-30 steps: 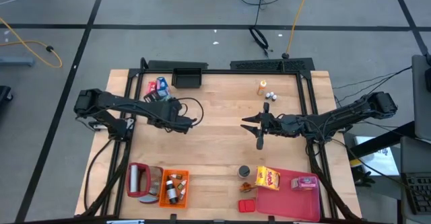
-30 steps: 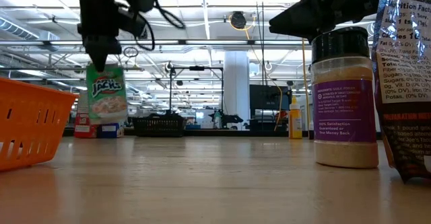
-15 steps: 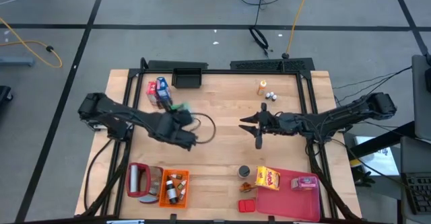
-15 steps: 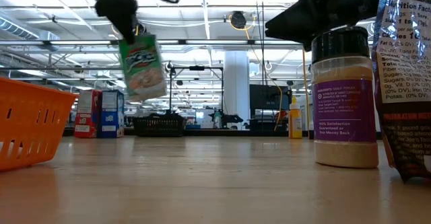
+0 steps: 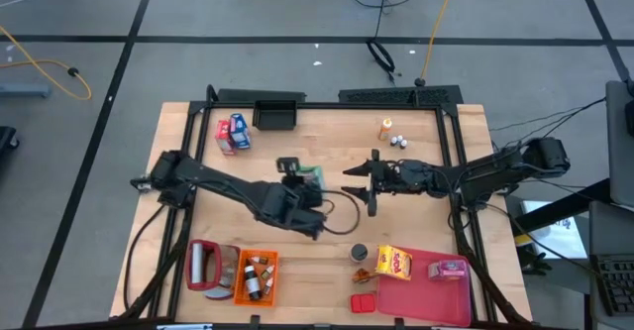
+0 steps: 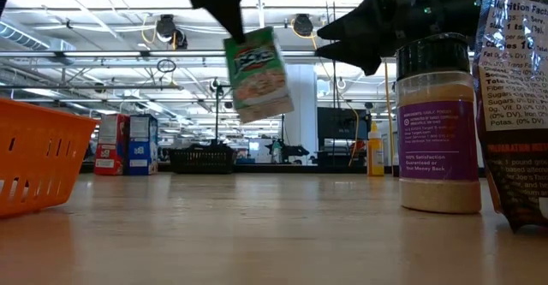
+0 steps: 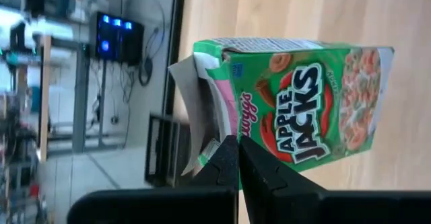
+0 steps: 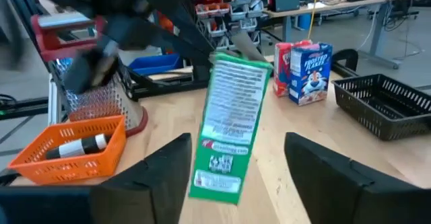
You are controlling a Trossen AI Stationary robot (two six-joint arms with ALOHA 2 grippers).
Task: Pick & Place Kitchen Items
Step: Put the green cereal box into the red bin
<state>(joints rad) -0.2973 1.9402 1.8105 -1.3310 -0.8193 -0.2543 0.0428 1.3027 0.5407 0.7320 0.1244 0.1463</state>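
The left gripper (image 7: 237,158) pinches the green cereal box (image 7: 296,106) by its top flap, up high, so the wide-open, empty right gripper (image 8: 236,177) can take it.

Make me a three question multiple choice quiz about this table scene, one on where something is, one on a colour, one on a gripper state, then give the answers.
1. Where is the green cereal box?
A. lying in the orange crate
B. held up above the table
C. standing beside the black basket

2. What colour is the cap of the spice jar in the low view?
A. black
B. white
C. red

3. How is the right gripper?
A. shut on the box
B. shut on nothing
C. open

Answers:
1. B, the low view shows the box hanging clear of the tabletop, pinched at its top flap by the left gripper.
2. A, the cap is dark above the pale contents.
3. C, its fingers stand apart just short of the box, not touching it.
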